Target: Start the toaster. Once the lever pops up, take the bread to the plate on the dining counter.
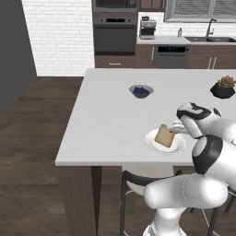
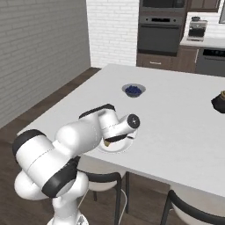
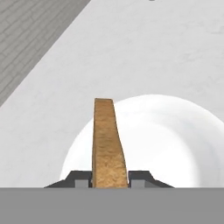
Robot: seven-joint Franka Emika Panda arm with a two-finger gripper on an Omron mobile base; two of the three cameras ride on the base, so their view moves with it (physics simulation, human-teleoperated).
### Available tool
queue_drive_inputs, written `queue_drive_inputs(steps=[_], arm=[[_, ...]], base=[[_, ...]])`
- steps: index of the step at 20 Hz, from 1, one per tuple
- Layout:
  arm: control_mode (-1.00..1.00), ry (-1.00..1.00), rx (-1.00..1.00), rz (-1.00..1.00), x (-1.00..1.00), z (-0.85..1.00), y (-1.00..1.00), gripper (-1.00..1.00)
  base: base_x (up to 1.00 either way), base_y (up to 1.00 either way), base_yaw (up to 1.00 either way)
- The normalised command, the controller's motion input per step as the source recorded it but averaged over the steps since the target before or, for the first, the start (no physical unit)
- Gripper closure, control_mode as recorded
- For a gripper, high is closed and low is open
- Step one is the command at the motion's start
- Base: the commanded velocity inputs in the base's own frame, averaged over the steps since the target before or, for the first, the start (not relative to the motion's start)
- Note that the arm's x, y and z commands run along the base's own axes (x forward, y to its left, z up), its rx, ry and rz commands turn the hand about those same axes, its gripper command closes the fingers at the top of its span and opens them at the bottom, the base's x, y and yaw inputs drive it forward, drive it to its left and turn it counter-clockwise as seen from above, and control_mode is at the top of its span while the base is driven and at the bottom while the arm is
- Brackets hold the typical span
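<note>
The tan bread (image 1: 165, 136) stands on edge, tilted, over the round white plate (image 1: 179, 146) near the front edge of the white dining counter (image 1: 106, 115). My gripper (image 1: 174, 128) reaches in from the right and is shut on the slice. In the hand view the bread (image 3: 107, 140) rises edge-on between my two dark fingertips (image 3: 78, 178), with the plate (image 3: 175, 140) right behind it. From the right base view the arm hides most of the plate (image 2: 117, 148) and only a sliver of bread (image 2: 107, 142) shows. The toaster is out of view.
A small light grey bowl (image 1: 141, 91) of blueberries sits farther back on the counter, and a dark pot with a plant (image 1: 223, 87) stands at its right edge. Dark-framed stools (image 1: 138, 179) are tucked under the front edge. Oven, coffee machine and sink line the back wall.
</note>
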Motion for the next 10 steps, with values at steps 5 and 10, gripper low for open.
queue_drive_inputs(steps=[5,10], arm=[[-1.0,-0.02,-0.05,0.0,-0.17,-0.25,0.0,-1.0],[-1.0,-0.05,-0.1,0.0,-0.11,-0.02,0.0,-1.0]], base=[[0.0,0.0,0.0],[0.0,0.0,0.0]])
